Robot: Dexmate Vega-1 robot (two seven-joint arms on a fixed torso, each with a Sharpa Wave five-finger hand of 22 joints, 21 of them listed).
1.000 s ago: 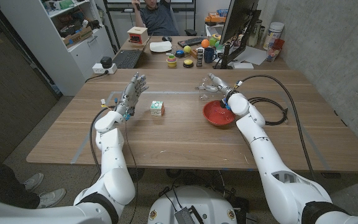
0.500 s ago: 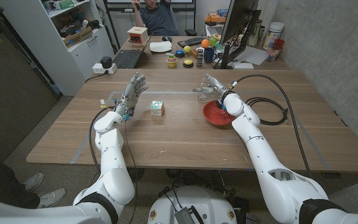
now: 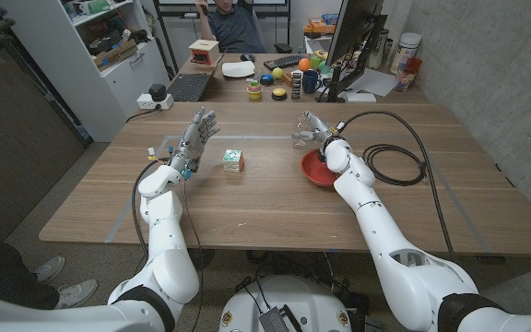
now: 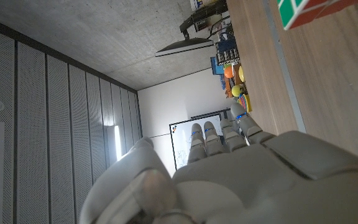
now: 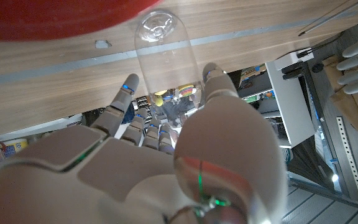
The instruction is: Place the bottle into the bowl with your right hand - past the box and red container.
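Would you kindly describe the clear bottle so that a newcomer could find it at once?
Start at the red bowl on the right half of the wooden table. Just beyond its far rim, the right hand is still open at the bottle. It is the only see-through thing there, unlike the colourful cube at mid-table.

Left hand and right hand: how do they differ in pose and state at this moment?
The left hand is raised above the table with fingers spread and holds nothing; the right hand is still open at a clear bottle. The left hand stands beside the small colourful cube, while the right hand is at the far rim of the red bowl. Both are light grey and are off the wooden table.
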